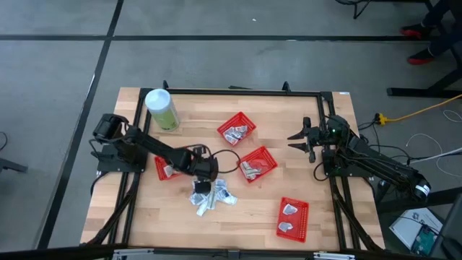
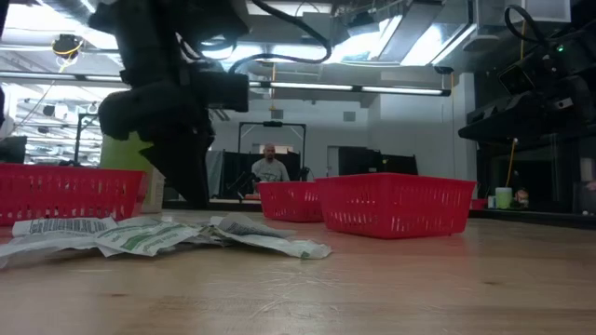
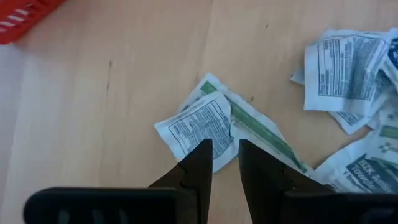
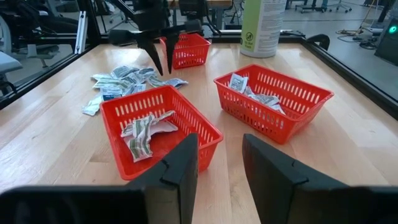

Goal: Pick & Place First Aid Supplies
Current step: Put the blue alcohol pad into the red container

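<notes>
While left tool (image 1: 203, 186) hovers | packets (image 1: 211, 196) below | baskets (image 1: 258, 164) near

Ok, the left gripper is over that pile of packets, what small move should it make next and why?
Probably lower straight down. The left gripper hovers open and empty, its fingers straddling the edge of a white packet that lies flat on the table. Dropping first would let the fingers close on it.

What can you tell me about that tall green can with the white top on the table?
The canister is a pale-green cylinder with a white lid, plastic by its look, standing upright near the table's far left corner. In the right wrist view its label carries dark print. Nothing touches it; the nearest red basket sits apart.
</notes>
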`<action>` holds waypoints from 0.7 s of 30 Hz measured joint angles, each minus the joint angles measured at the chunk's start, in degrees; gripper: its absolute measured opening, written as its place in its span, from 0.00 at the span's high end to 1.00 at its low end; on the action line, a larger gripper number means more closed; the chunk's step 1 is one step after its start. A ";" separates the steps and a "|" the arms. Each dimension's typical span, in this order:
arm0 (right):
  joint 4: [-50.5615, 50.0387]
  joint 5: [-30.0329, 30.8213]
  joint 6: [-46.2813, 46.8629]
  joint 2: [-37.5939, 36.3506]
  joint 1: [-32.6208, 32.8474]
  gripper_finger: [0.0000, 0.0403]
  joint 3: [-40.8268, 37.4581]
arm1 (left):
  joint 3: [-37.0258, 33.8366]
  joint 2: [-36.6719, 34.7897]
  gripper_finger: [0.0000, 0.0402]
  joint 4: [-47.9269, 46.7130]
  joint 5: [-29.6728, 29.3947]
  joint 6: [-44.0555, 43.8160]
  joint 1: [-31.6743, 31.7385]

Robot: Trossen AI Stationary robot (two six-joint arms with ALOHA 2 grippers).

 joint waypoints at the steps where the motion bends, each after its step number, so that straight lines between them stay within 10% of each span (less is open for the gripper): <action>1: -0.02 -0.01 0.02 0.00 0.02 0.69 0.00 | 0.00 -0.35 0.82 -0.14 1.23 1.27 0.64; 21: -0.02 0.00 0.02 0.00 0.00 0.69 0.00 | -1.47 -5.07 0.82 2.15 18.08 35.10 9.23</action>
